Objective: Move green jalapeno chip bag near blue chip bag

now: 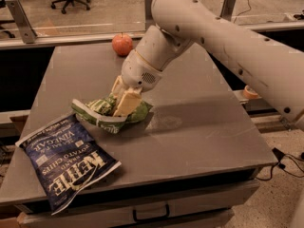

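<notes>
Claw (pixel 121 103) at left-centre of tabletop (pixel 199 108), pointing down, fingers opening on crumpled top of green jalapeno chip bag (pixel 100 109). Green bag sits just beyond upper right corner of blue chip bag (pixel 66 163); whether the two touch cannot be told. Blue bag lies flat at front left, overhanging tabletop edge, lettering upside down to camera. Red apple (pixel 122 44) at far edge, well apart. White arm (pixel 223 42) enters from right.
</notes>
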### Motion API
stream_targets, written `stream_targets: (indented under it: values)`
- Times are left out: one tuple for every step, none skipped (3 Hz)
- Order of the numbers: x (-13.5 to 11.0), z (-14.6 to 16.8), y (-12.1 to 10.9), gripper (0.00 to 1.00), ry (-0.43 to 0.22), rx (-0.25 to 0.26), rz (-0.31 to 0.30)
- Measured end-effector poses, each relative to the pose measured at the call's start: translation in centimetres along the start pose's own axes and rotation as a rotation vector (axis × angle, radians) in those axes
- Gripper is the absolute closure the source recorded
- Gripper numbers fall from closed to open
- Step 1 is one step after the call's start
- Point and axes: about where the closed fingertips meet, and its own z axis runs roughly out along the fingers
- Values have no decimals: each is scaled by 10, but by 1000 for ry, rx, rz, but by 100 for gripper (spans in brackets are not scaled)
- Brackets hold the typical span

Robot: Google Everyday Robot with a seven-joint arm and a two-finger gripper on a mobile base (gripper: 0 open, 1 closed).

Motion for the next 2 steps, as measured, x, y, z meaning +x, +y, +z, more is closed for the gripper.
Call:
stream_targets:
  values:
    - [-1, -1, -2, 4, -8, 6, -1]
    - [-1, -9, -6, 0, -19, 37, 8]
